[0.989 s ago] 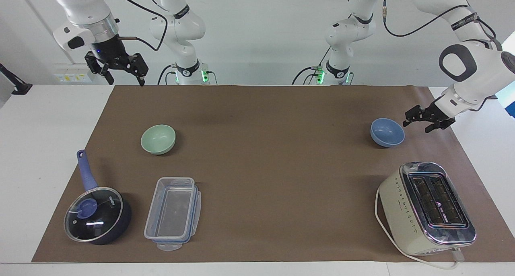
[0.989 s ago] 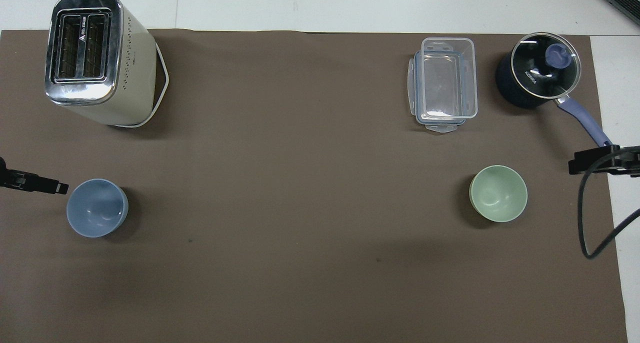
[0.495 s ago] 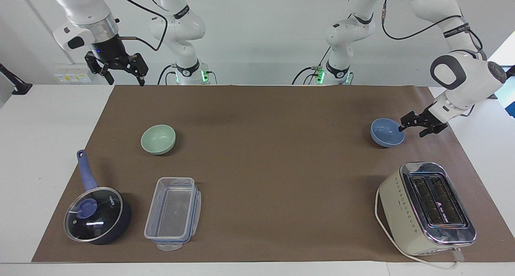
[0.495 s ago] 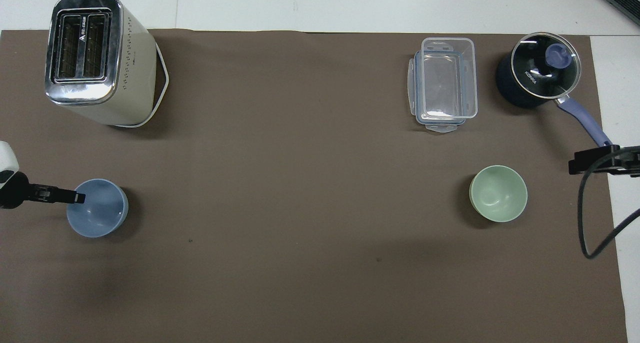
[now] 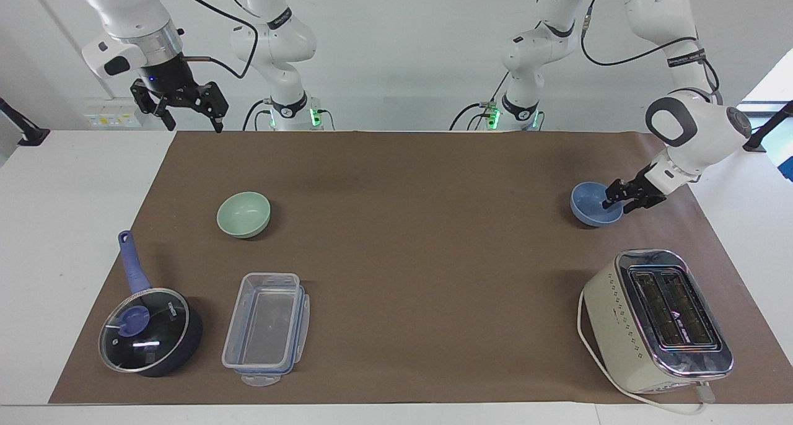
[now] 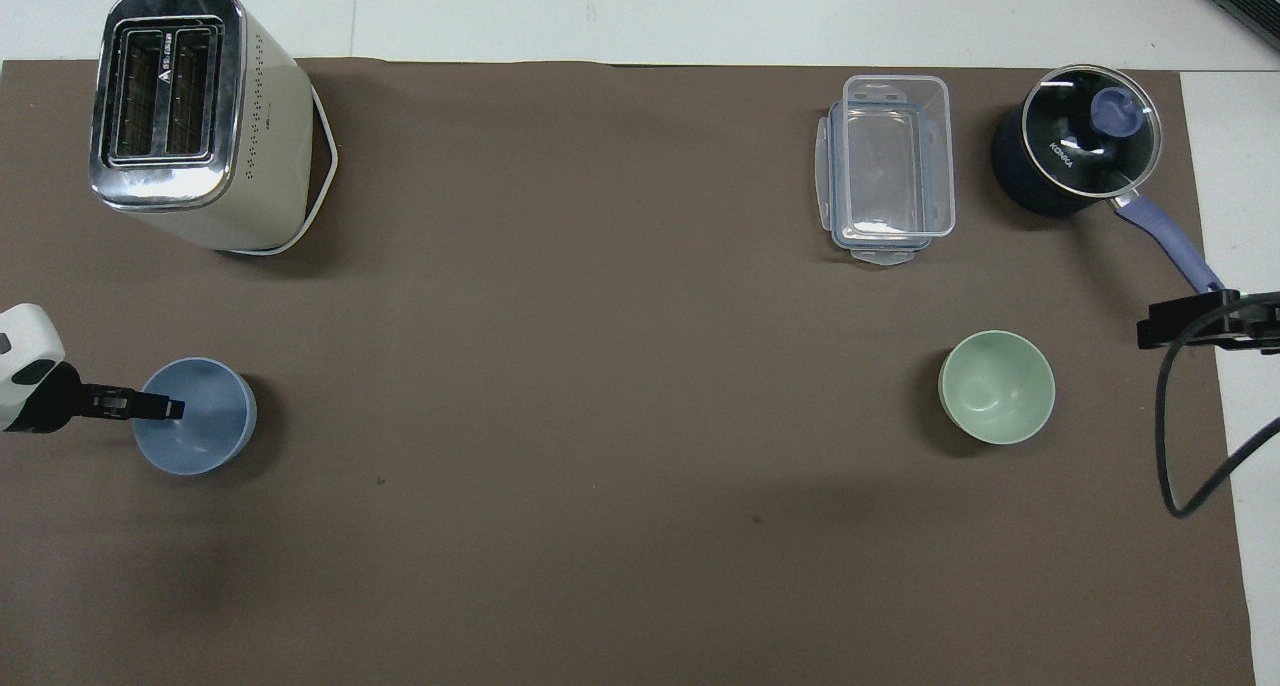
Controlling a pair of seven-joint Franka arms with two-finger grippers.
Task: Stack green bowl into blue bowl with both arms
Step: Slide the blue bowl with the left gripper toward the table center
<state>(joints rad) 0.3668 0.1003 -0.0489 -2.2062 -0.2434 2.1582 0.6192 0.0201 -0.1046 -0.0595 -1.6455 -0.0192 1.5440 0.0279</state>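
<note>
Two big white jointed arms are seen, w/ rounded glossy shells. The left arm (image 5: 694, 127) carries a dark grey ring on its round elbow cap and a black band w/ small white lettering higher up; a black cable is looped along it. The right arm (image 5: 130, 16) ends in a silver wrist band, then a black section. Black claw grippers are fitted: left gripper (image 5: 621, 197), right gripper (image 5: 179, 103). A black cable is run to the right wrist.
</note>
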